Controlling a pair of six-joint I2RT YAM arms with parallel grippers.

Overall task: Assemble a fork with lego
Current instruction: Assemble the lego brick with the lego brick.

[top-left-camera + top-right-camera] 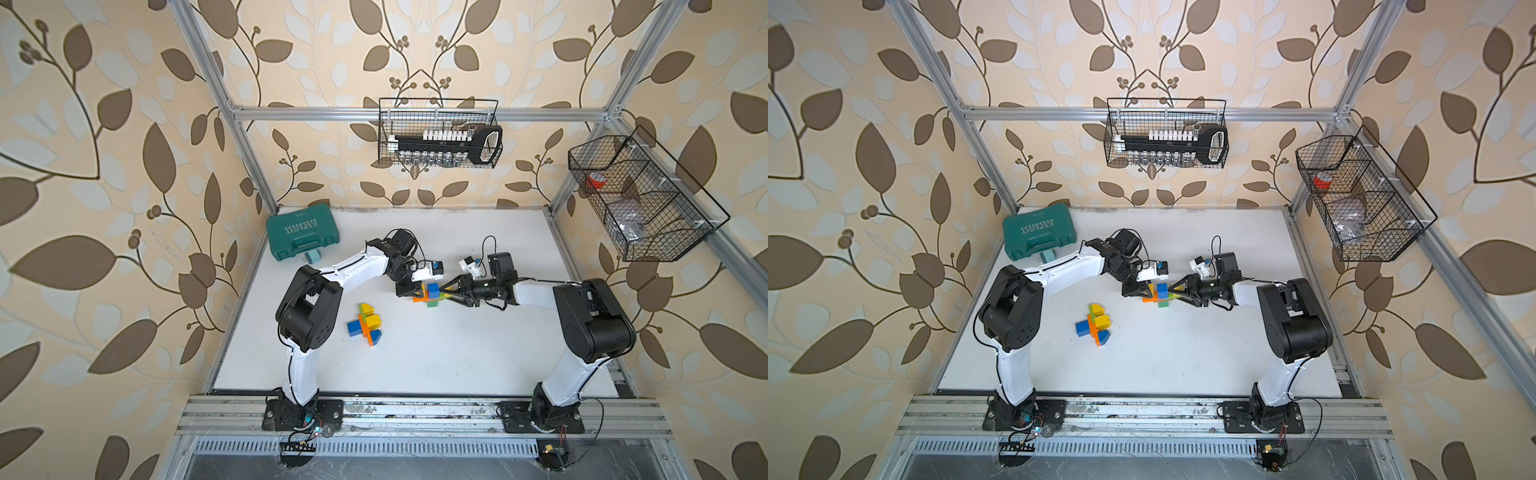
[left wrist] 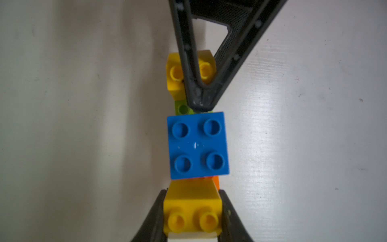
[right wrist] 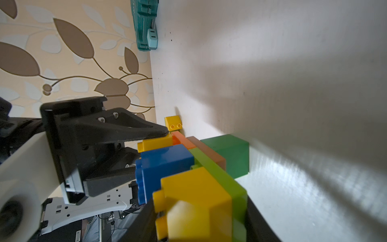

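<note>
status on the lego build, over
Left pincer shut on yellow end brick, right pincer shut on the opposite end. Lego piece spans between them. Second lego cluster lies apart, not in the way.

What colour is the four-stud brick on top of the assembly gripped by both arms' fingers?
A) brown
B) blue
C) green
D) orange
B: in the left wrist view the blue brick tops the assembly, with four studs showing.
</note>
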